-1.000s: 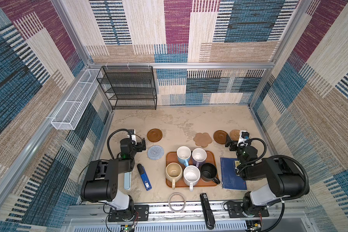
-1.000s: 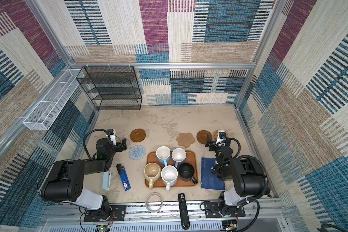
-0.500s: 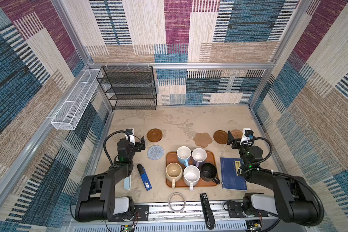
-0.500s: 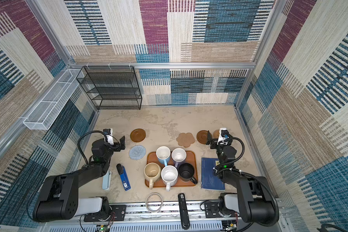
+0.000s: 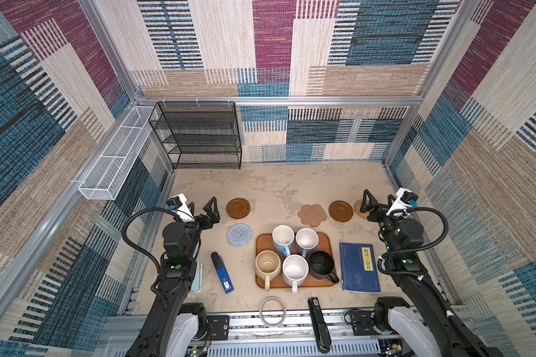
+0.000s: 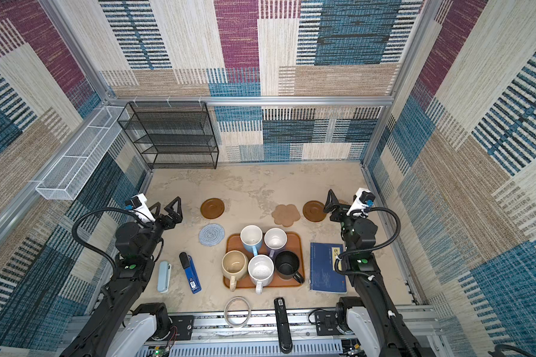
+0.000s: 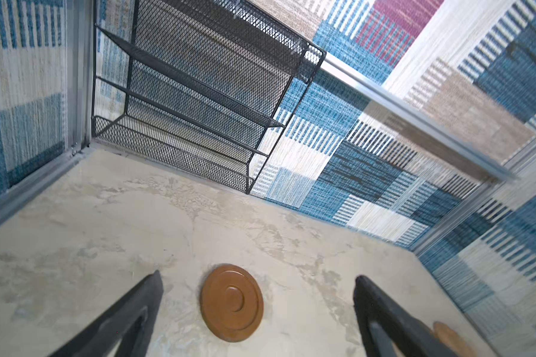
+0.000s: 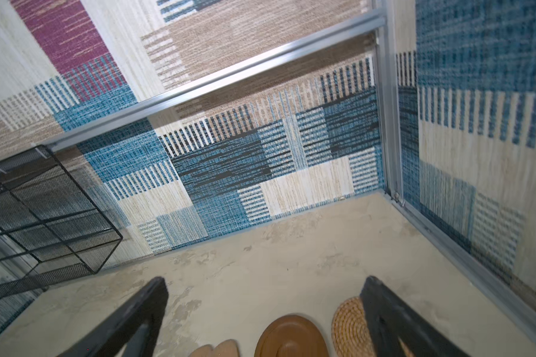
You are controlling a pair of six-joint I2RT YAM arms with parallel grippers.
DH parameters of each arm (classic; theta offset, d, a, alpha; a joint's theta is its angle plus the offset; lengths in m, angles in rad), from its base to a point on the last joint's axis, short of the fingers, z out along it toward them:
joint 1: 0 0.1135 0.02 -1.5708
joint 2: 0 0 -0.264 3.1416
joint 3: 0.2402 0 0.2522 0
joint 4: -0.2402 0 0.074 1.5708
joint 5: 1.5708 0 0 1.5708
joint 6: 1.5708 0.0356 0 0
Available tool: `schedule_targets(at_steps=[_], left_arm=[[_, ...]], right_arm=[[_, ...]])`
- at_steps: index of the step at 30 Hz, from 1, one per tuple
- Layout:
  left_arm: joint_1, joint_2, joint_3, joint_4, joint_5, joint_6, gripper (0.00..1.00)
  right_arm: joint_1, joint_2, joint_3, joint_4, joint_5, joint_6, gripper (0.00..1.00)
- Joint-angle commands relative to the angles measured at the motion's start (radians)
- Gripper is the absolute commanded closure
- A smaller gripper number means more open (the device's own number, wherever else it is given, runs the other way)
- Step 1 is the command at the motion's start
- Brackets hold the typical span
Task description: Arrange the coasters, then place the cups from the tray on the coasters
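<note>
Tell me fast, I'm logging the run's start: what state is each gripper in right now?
Left gripper: open, holding nothing, near the dark brown wooden disc coaster.
Right gripper: open, holding nothing, near the round woven rattan coaster.

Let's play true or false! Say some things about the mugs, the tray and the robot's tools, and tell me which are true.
1. The speckled white mug stands on the rust-orange rimmed tray. True.
2. The all-black mug lies tipped over. False: it stands upright on the tray.
3. The left tool is open and empty. True.
4. The dark blue book lies left of the tray. False: it lies on its right.
5. The right tool is shut. False: it is open.
</note>
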Motion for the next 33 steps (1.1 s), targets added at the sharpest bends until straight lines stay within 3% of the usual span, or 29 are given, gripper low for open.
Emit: schedule_targets(at_steps=[1,2,8,14,20,25,33], left_arm=[[0.002,-0.006,-0.070,0.103,0.068,-0.186,0.02],[0.002,-0.001,-0.077,0.118,0.068,-0.212,0.02],[-0.014,0.136,0.177,-0.296,0.145,-0.148,0.04],[-0.125,0.331,0.398,-0.711,-0.066,-0.020,0.07],[-0.194,0.497,0.467,-0.753,-0.175,0.000,0.10],[-0.194,0.682,0.548,-0.750,-0.141,-0.010,0.14],[-0.199,0.911,0.685,-0.767,-0.198,-0.009,0.22]], right_arm=[[0.001,-0.069,-0.056,0.001,-0.042,0.138,0.00],[0.001,-0.077,-0.055,0.008,-0.077,0.124,0.00],[0.001,0.014,0.027,-0.048,-0.184,0.077,0.00],[0.009,0.139,0.106,-0.064,-0.282,0.050,0.00],[0.096,0.270,0.209,-0.133,-0.256,-0.022,0.00],[0.182,0.393,0.291,-0.181,-0.258,-0.057,0.00],[0.378,0.581,0.427,-0.267,-0.189,-0.162,0.00]])
